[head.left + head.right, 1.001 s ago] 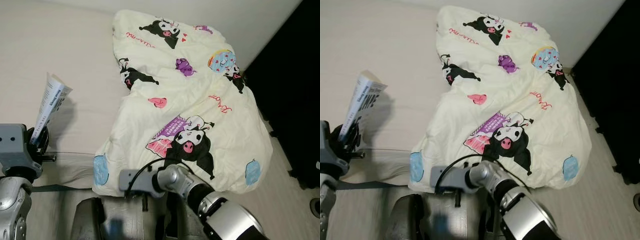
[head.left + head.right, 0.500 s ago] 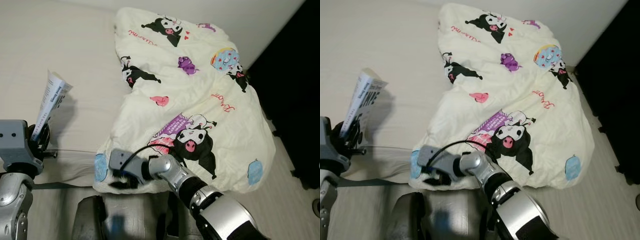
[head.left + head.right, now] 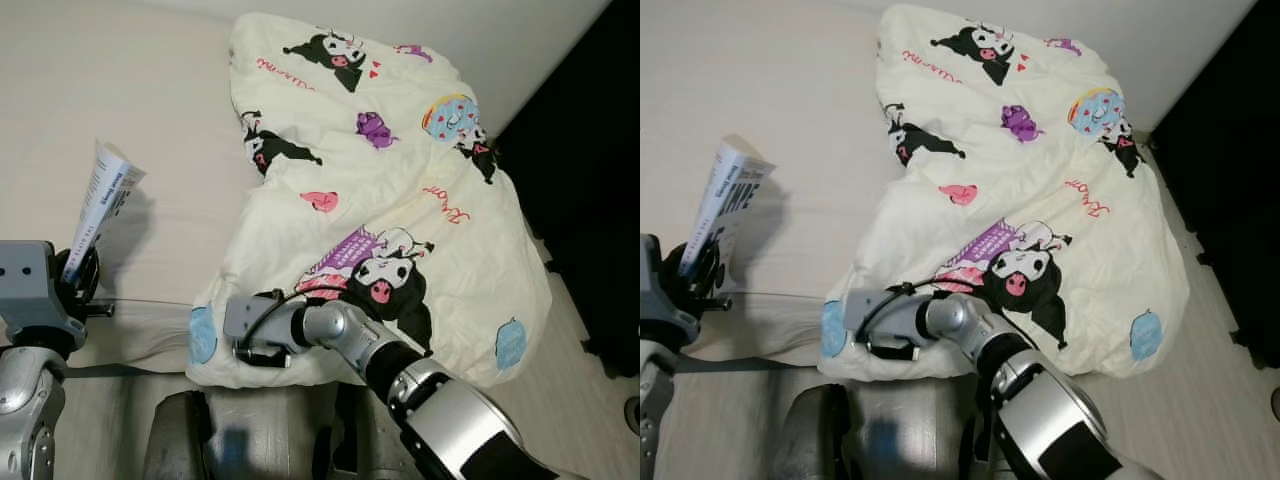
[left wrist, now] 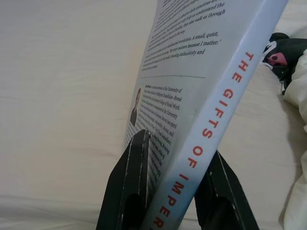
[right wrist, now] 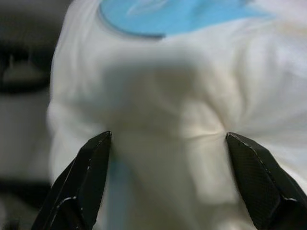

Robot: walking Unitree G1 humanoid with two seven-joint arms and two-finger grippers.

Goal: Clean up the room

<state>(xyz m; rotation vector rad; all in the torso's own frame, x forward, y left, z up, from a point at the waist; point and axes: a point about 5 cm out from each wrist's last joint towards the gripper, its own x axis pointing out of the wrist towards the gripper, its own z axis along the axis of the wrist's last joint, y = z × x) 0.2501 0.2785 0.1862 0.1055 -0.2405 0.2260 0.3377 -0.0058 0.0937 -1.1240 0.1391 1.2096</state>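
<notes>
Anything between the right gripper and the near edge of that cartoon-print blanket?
Nothing visible. The right gripper is open, its black fingers spread right at the cream cartoon-print blanket edge on the bed.

Plain cream bed stretches wide across the upper left, its sheet smooth and faintly creased. Along the right runs a tall black mass, too dark to make out. Below it, a strip of pale floor shows near the corner.
</notes>
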